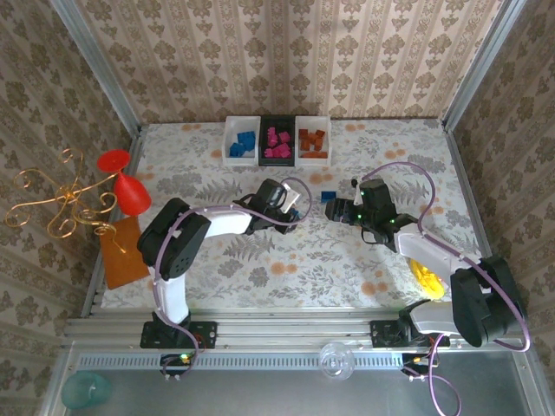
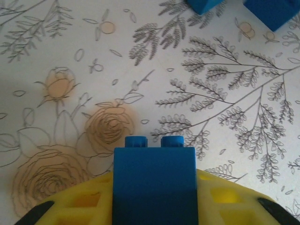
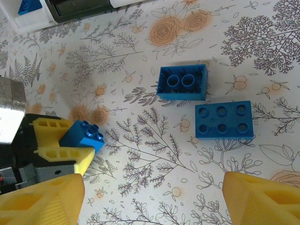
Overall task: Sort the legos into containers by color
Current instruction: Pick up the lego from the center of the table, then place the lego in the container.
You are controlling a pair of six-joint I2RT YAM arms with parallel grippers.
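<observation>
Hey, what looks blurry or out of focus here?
Left wrist view: the held blue brick is soft-edged and darker at the bottom, the tablecloth sharper. Right wrist view: the yellow fingertips are blurred, the flat blue brick crisp. Top view: even light, faint shadows.

Bare table (image 1: 260, 172) btwn the left gripper (image 1: 293, 204), clamped on a blue brick (image 2: 154, 183), and the bins (image 1: 278, 139): you can pass there. Two loose blue bricks (image 3: 183, 83) lie btwn it and the right gripper (image 3: 154, 199), prob. blocking a low crossing.
</observation>
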